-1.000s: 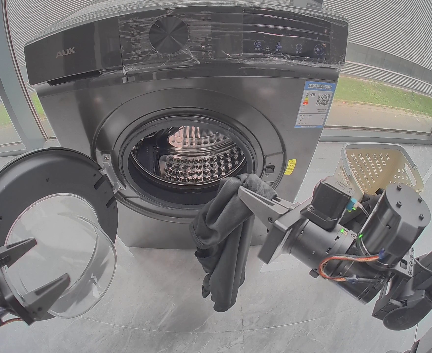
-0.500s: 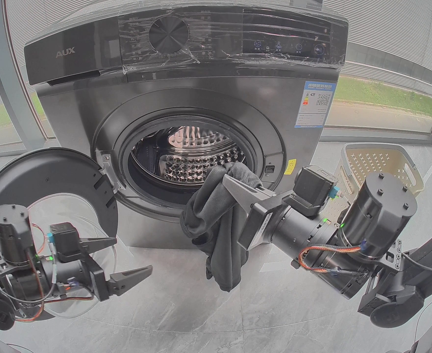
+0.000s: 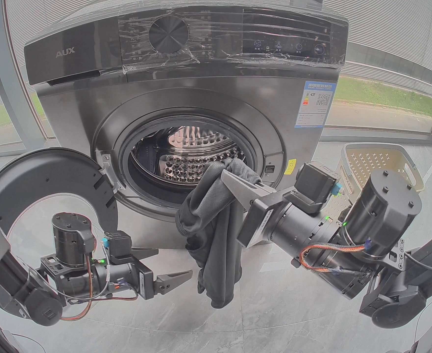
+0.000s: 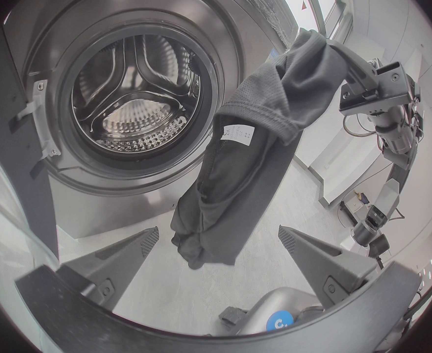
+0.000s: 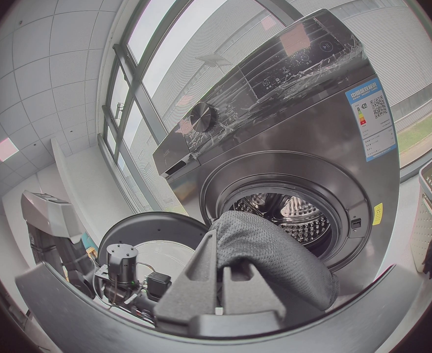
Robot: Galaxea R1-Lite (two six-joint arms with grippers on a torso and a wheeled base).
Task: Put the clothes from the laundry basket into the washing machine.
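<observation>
My right gripper (image 3: 224, 176) is shut on a dark grey garment (image 3: 216, 231) and holds its top bunch just in front of the lower right rim of the washing machine's (image 3: 186, 74) open drum (image 3: 189, 160). The rest of the cloth hangs down past the machine's front towards the floor. My left gripper (image 3: 169, 263) is open, low over the floor, left of the garment's hanging end and apart from it. In the left wrist view the garment (image 4: 245, 172) dangles beyond my open fingers (image 4: 127, 251). The right wrist view has the garment (image 5: 270, 251) draped over the shut gripper (image 5: 221, 265).
The round door (image 3: 44, 182) stands swung open at the left, behind my left arm. A beige laundry basket (image 3: 377, 165) stands on the floor to the right of the machine, behind my right arm. Grey floor tiles (image 3: 274, 315) lie open in front.
My left arm has swung in from the lower left towards the hanging garment, its gripper still open. The right gripper has carried the garment slightly left, nearer the drum opening.
</observation>
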